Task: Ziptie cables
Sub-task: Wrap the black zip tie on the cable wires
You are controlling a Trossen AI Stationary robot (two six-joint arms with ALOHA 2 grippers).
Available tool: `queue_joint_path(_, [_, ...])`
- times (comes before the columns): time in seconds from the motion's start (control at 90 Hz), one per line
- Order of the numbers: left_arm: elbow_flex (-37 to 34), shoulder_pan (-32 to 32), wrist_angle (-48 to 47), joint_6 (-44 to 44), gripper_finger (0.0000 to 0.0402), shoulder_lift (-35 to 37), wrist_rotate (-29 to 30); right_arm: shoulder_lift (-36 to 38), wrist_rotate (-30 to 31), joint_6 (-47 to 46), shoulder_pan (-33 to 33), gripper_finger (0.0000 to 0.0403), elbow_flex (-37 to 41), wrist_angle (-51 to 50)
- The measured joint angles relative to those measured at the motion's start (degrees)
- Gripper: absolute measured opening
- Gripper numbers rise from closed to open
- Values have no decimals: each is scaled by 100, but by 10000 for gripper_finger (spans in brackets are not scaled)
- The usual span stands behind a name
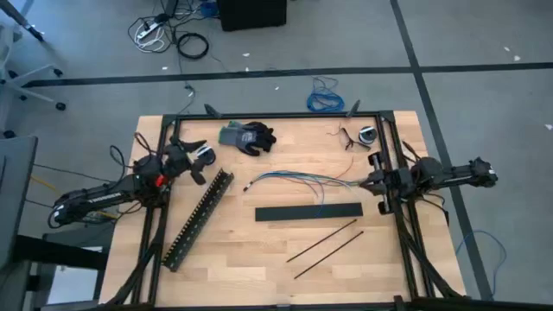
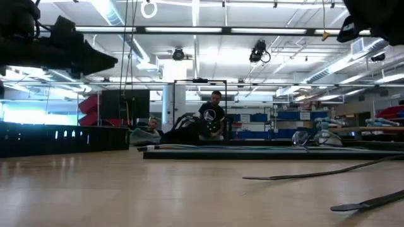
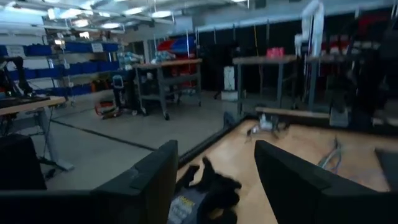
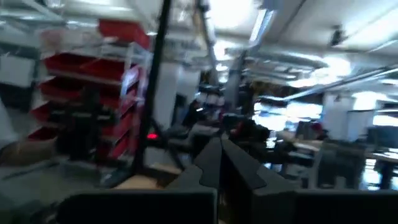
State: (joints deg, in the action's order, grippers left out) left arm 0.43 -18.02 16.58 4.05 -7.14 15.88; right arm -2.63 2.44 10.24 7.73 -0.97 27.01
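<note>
High view: wooden table (image 1: pixel 259 259), grey floor (image 1: pixel 484 52) beyond.

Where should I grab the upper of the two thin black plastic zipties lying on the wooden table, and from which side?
Judging by the high view, take the upper thin black ziptie near its right end, coming straight down with the right gripper, which sits nearest. The strip lies flat and diagonal, apart from the second ziptie and the wide flat black bar, so set the fingers across its width.
</note>
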Motion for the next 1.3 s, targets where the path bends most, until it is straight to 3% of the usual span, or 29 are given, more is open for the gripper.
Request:
queue_joint_path(0.2, [-2,2,757,12,208,2,-55,0,769,270,-6,3,0,81])
queue_joint_path(0.433, [-1,2,1289,163,208,2,322,0,2283,393,-7,3,0,209])
queue_joint_path(0.711, [16,2,1854,-5,208,-6,275,-259,2374,295,-87,3,0,216])
queue_joint_path(0.922, [651,0,1539,-303,208,-372,145,-711,2313,-247,-557,3,-13,370])
queue_joint_path(1.022, [1206,2,784,-364,208,-860,170,-1075,2085,-686,-818,3,-165,336])
queue_joint_path(1.133, [1922,0,-62,-481,208,-1594,166,-1594,2226,-903,-1040,3,-383,343])
queue_joint_path(1.3, [2702,2,-782,-809,208,-2924,-852,-2494,2292,-865,-1123,3,-692,401])
